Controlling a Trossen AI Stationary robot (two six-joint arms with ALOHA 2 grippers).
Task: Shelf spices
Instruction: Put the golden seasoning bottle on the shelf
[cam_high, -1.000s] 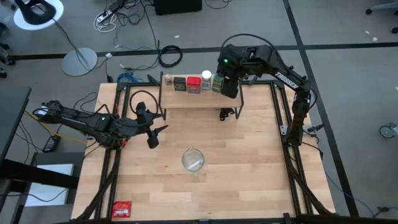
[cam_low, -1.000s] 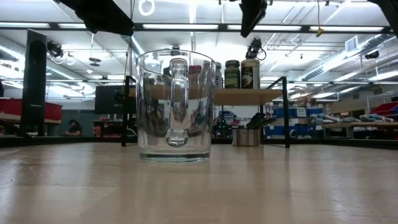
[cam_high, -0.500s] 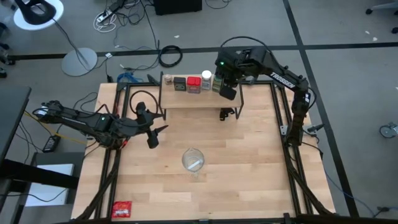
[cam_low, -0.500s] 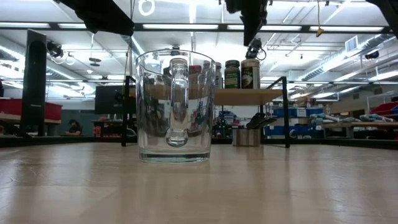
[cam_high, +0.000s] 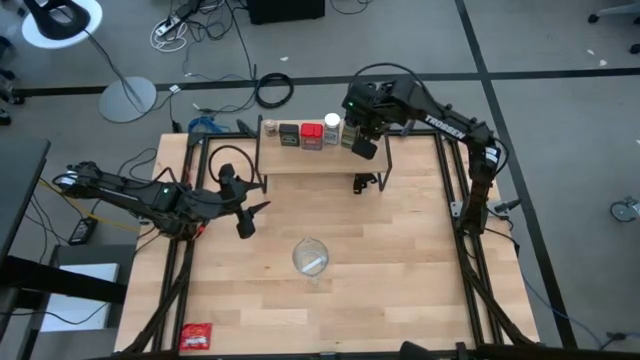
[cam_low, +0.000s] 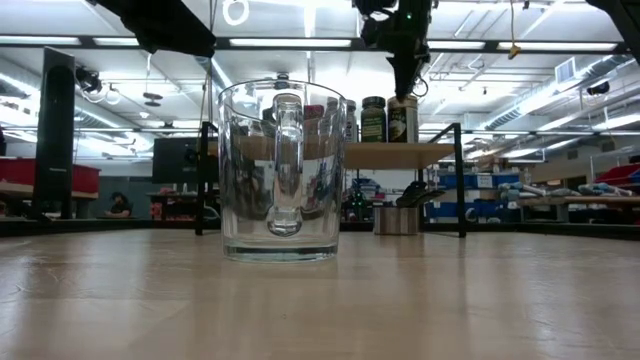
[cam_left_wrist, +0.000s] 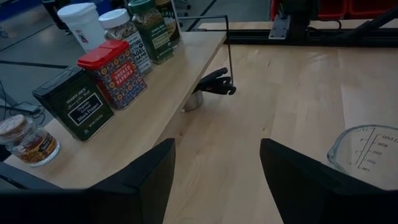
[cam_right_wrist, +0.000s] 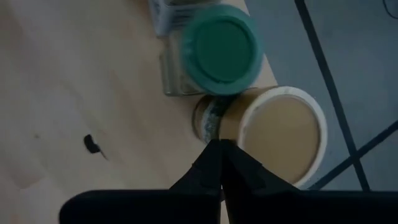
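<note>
The shelf (cam_high: 320, 158) stands at the table's far side. On it, in a row, stand a tiny brownish jar (cam_high: 268, 128), a dark green tin (cam_high: 289, 135), a red tin (cam_high: 311, 135), a white-lidded jar (cam_high: 332, 127), a green-lidded jar (cam_right_wrist: 221, 50) and a tan-lidded jar (cam_right_wrist: 283, 134). My right gripper (cam_right_wrist: 221, 155) is shut. It points steeply down over the shelf's right end, close above the tan-lidded jar (cam_low: 403, 118). My left gripper (cam_left_wrist: 214, 180) hangs open over the table's left side, holding nothing. My right gripper comes from above with its shut fingertips (cam_right_wrist: 217, 146) right at the near edge of the tan-lidded jar's lid (cam_right_wrist: 245, 134). I cannot tell whether they touch it. The jar stands upright on the shelf.
A large clear glass vessel (cam_high: 311, 257) stands mid-table. A flat red packet (cam_high: 196, 336) lies at the near left corner. Under the shelf's right end sit a black clip (cam_left_wrist: 214, 82) and a small metal cup (cam_left_wrist: 193, 101).
My right gripper has sunk toward the shelf's right end and drifted slightly toward the table's left, ending just above the tan-lidded jar. The spices have stayed in place.
</note>
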